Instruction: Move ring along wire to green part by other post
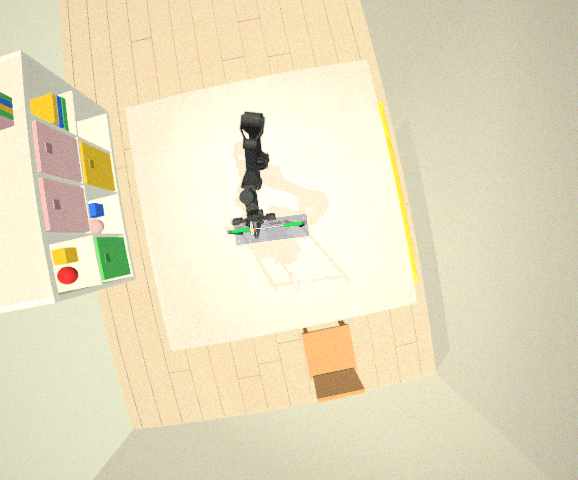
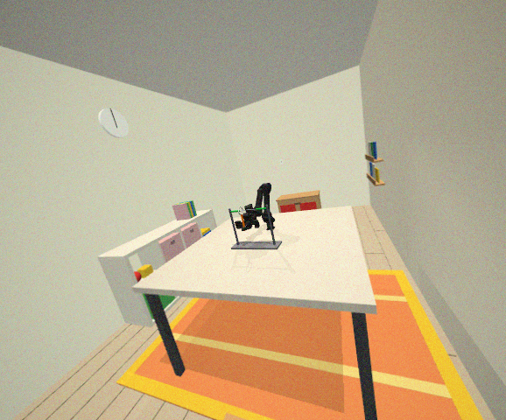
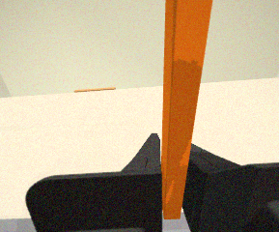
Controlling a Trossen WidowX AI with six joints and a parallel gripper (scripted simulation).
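The wire frame stands on a grey base point(image 1: 299, 232) point(image 2: 256, 245), between a left post point(image 2: 234, 227) and a right post point(image 2: 271, 230). The wire has a left green part point(image 1: 236, 231) point(image 2: 234, 211), a right green part point(image 1: 293, 224) point(image 2: 258, 209) and a thin grey part point(image 1: 274, 226) between. The pale ring point(image 1: 252, 227) point(image 2: 242, 210) is around the wire near the inner end of the left green part; any contact is too small to tell. My gripper point(image 2: 242, 224) point(image 3: 159, 138) is shut on the orange handle point(image 2: 242, 219) point(image 3: 184, 87), which points down below the ring.
The frame stands on the white table point(image 1: 201, 289) point(image 2: 316, 271), with the arm point(image 1: 252, 160) point(image 2: 262, 199) reaching in from behind it. A white shelf point(image 1: 15, 206) stands beyond the table's left side. A chair point(image 1: 329, 351) is beyond the front edge.
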